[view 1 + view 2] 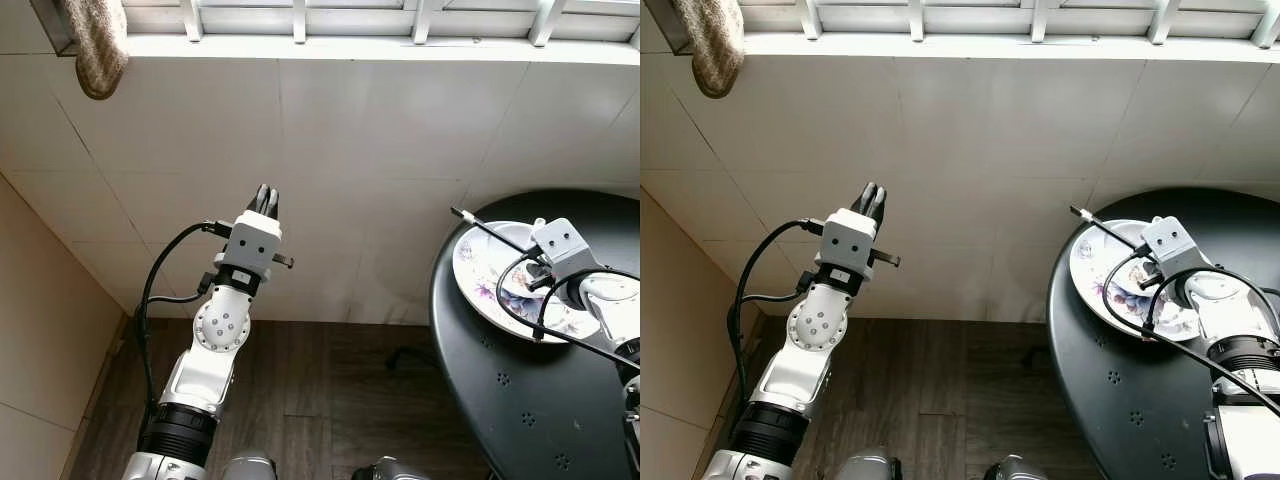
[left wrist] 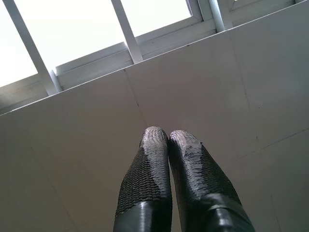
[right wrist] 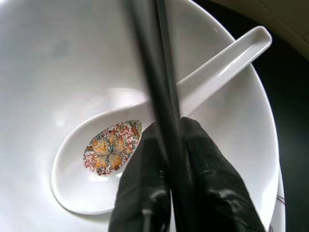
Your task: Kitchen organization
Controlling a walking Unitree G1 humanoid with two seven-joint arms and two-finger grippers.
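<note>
A pair of black chopsticks (image 3: 154, 63) is pinched between the fingers of my right gripper (image 3: 166, 128), which is shut on them above a white bowl (image 3: 58, 58). In the bowl lies a white ceramic spoon (image 3: 212, 72) with a floral scoop. In the left eye view the chopsticks (image 1: 490, 232) stick out past my right wrist (image 1: 560, 245) over a flower-patterned plate (image 1: 475, 275) on a round black table (image 1: 500, 400). My left gripper (image 1: 266, 195) is raised before the tiled wall, shut with nothing in it.
A tiled wall (image 1: 380, 150) stands close ahead with a white window frame (image 1: 300, 20) above it. A knitted cloth (image 1: 100, 45) hangs at the upper left. Dark wood flooring (image 1: 320, 400) lies between my left arm and the table.
</note>
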